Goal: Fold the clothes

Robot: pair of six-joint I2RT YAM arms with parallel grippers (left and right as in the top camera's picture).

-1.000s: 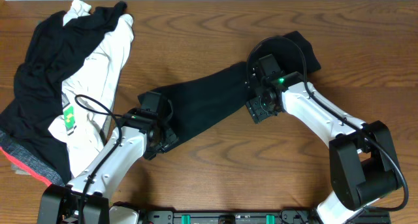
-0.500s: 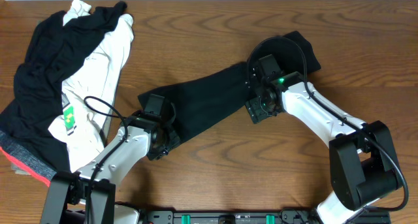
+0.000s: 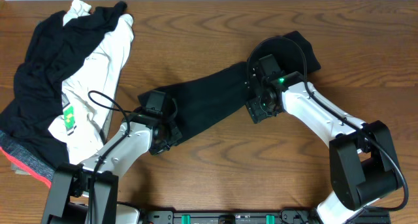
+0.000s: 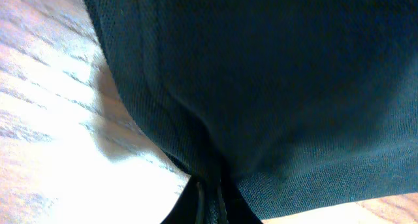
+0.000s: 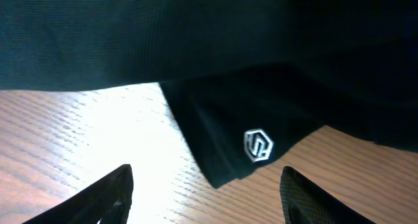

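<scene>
Slightly to the right is where the left arm (image 3: 121,149) sits now compared with a second ago, its elbow swung in and its wrist nudged further along the near end of the black garment (image 3: 209,96); the right arm (image 3: 313,113) and the cloth itself look unchanged. That garment lies stretched in a long diagonal band across the middle of the desk (image 3: 215,28), running from the left jaws up to the far right. The heap of other clothes (image 3: 39,87), black, white and a bit of red, sits well apart at the far left. From the left wrist view the left jaws are pinched tight on a fold of the dark knit (image 4: 274,74), the cloth bunching and creasing down into them. The right jaws stand wide, one fingertip at each lower corner of their view, hovering over a hem corner that carries a small white hexagon logo (image 5: 258,145) and touching nothing that I can see. The fabric looks to me thin, light and thoroughly limp. It should sag and slide on the smooth wood rather than hold any shape, so a one-sided pull would likely drag the whole band askew. I would take it at edges and corners, and that logo corner seems the natural spot for the right side. A pinch through every layer would matter, since a shallow nip on such slack cloth could slip out.
</scene>
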